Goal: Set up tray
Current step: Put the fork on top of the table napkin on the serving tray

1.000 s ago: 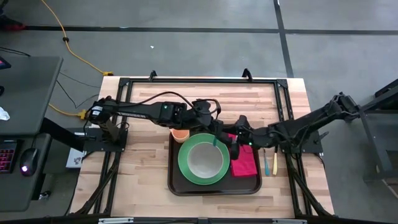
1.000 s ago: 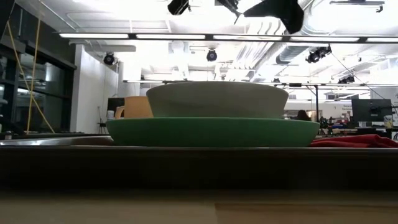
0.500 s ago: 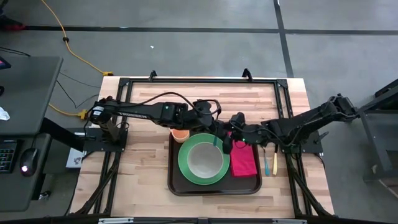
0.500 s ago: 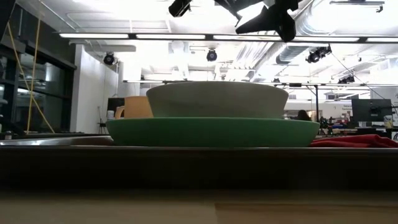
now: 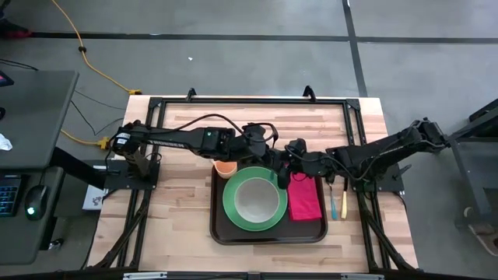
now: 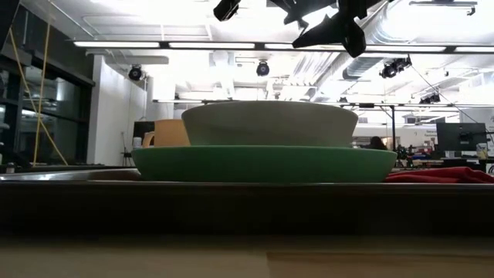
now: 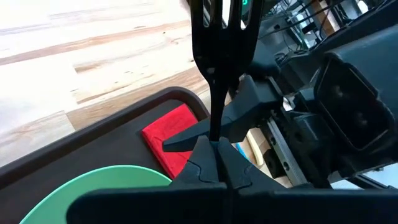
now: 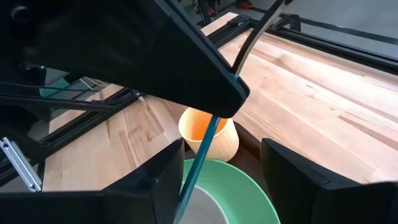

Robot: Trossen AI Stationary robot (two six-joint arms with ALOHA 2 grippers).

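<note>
While a teal fork [image 7: 219,37] is pinched by the left gripper [image 5: 272,173], its tines are cut off at frame top; the right gripper [image 5: 285,177] is spread.

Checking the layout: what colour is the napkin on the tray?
Red napkin, clearest in the high view.

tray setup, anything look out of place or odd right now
Nothing is spilled or askew on the dark brown plastic tray: pale bowl on green plate, orange cup, red cloth napkin. Only oddity: two utensils lie on the wooden table, outside the tray's right rim.
</note>
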